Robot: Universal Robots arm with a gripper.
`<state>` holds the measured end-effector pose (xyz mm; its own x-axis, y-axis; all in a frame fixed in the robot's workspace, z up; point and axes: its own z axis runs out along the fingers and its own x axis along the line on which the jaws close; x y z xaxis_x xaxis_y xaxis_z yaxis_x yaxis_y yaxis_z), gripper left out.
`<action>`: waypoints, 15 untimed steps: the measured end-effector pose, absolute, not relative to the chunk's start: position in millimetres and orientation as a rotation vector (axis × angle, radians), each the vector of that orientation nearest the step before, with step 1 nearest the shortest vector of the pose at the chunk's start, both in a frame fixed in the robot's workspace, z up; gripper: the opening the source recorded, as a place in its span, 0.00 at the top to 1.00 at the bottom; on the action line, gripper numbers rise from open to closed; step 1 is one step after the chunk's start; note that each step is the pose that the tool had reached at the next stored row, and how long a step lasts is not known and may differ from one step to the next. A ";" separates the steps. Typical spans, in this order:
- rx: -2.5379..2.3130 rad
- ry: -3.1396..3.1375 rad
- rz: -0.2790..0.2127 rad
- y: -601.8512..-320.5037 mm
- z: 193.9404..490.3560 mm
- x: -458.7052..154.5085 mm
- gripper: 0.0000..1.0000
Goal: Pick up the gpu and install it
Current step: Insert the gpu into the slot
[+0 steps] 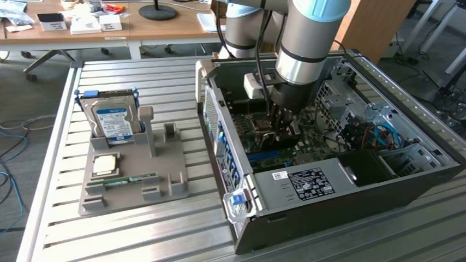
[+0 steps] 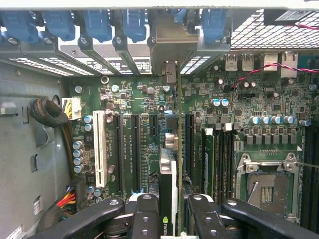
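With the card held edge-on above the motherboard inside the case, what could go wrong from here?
1. The tool holds the gpu upright among several parallel slots; a small offset may seat it in the wrong one or beside it.
2. Its metal bracket must meet the rear opening; it may catch there.
3. Capacitors stand nearby and might be struck if the card tilts.

The gpu (image 2: 169, 174), a thin green card on edge, stands upright over the motherboard's (image 2: 149, 99) expansion slots.
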<state>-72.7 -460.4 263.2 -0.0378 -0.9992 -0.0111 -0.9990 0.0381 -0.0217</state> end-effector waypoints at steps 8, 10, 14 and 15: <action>-2.166 2.251 -0.004 -460.3 260.6 -72.6 0.73; -2.166 2.250 -0.004 -460.4 257.0 -72.6 0.73; -2.166 2.250 -0.004 -460.4 251.1 -72.6 0.73; -2.166 2.250 -0.004 -460.4 250.5 -72.6 0.73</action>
